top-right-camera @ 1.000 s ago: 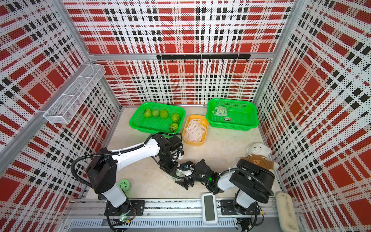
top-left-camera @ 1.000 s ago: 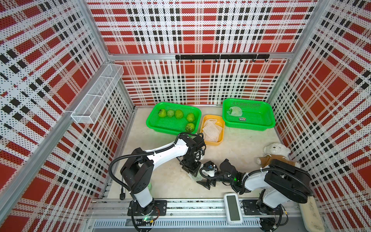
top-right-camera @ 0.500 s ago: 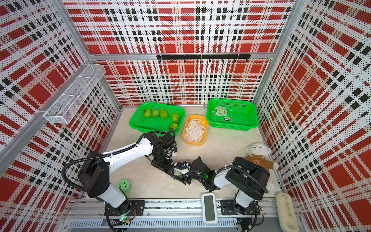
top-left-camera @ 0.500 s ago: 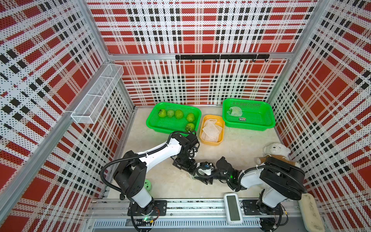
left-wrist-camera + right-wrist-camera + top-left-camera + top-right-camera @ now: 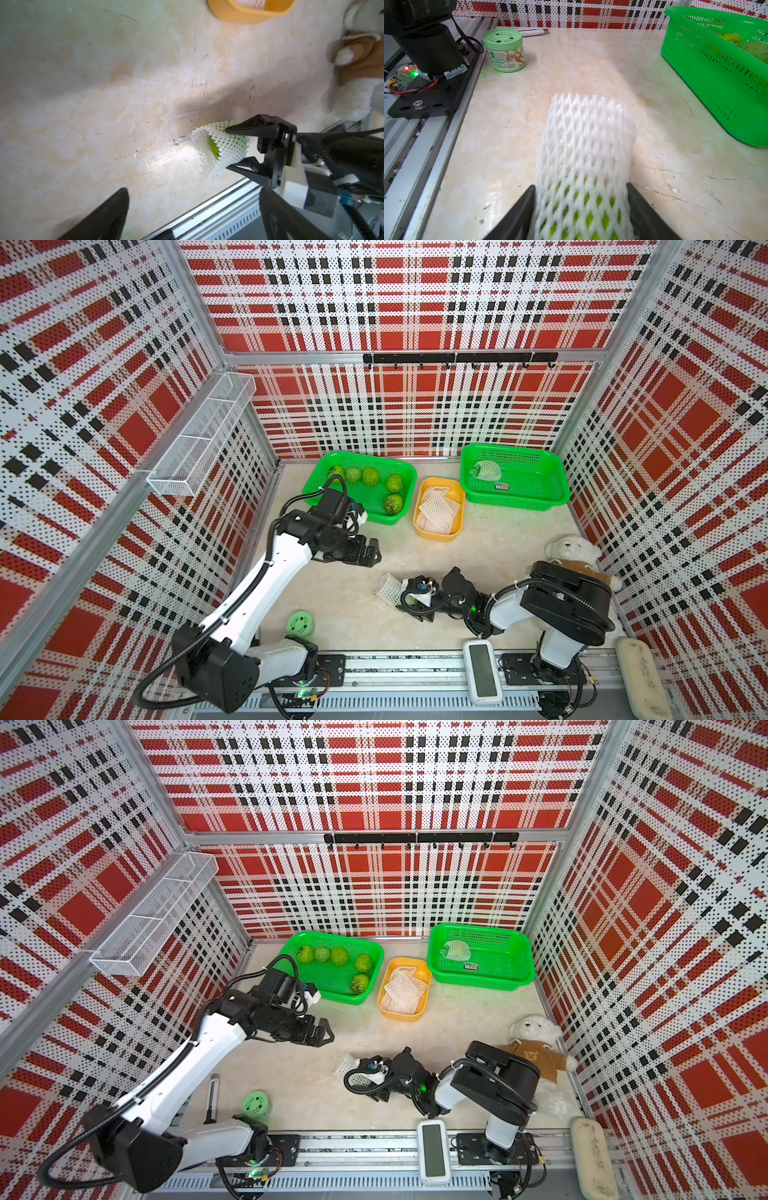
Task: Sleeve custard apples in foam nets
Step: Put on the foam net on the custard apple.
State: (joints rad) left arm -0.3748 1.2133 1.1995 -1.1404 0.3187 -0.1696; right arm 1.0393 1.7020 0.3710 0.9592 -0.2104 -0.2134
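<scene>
Landmark: orange-yellow oval plastic tray [image 5: 438, 536] on the pale marbled surface [image 5: 498, 556].
Right pincer [image 5: 580, 186]: partly closed. Both fingers press opposite sides of a white diamond-mesh foam net [image 5: 587, 135] and grip the end nearest the wrist.
Custard apple [image 5: 214, 148]: bumpy green fruit inside that net, at the gripped end. It sits on the tray's rail side, slightly toward the robot's left.
Left pincer [image 5: 193, 190]: spread wide, empty, touching nothing. It is held over bare surface to the tray's left, apart from the net.
Spare foam nets [image 5: 438, 508]: piled in the tray.
Loose custard apples [image 5: 370, 475]: five, in the green slotted plastic basket [image 5: 365, 456] just left of the tray.
Sleeved fruit [image 5: 484, 470]: in the second green basket [image 5: 552, 472] just right of the tray.
Hidden: the gripped fruit shows only as green through the mesh holes and at the net's open mouth. In both top views the right wrist body covers it. Whether the net rests on the surface cannot be told.
Cut off: the green slotted plastic basket runs out of the right wrist view. The net is partly blurred in that view.
Edges: the aluminium rail [image 5: 207, 220] borders the surface close to the net.
Open room: bare surface lies between the net and the tray. A green lidded canister [image 5: 505, 52] stands by the rail, well to the tray's left. A white plush bear [image 5: 571, 549] sits to the tray's right, partly behind the right arm.
</scene>
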